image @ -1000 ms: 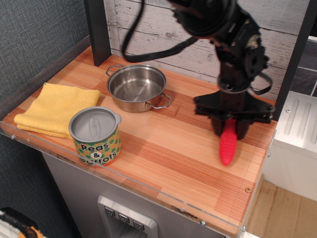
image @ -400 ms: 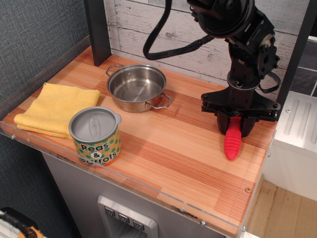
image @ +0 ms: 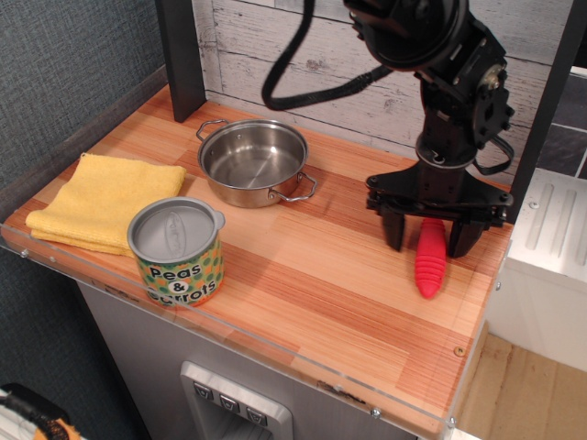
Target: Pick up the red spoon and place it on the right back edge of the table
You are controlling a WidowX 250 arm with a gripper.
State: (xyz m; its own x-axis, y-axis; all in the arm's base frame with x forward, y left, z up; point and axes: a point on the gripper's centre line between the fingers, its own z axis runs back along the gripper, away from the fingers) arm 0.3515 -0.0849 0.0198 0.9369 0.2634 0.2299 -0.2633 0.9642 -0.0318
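Note:
The red spoon lies on the table near its right edge, toward the back. Only its ribbed red handle shows, pointing toward the front; the metal bowl is hidden under the gripper. My gripper stands directly over the handle's upper end with its two black fingers spread apart on either side of the handle. The fingers do not appear to press on the handle. The black arm rises behind it against the back wall.
A steel pot stands at the back centre. A tin of peas and carrots stands at the front left beside a folded yellow cloth. A clear acrylic rim runs along the front edge. A black post stands at the back left.
The gripper carried the spoon a little to the right and back, set it on the table, and opened its fingers; the spoon now lies free between them.

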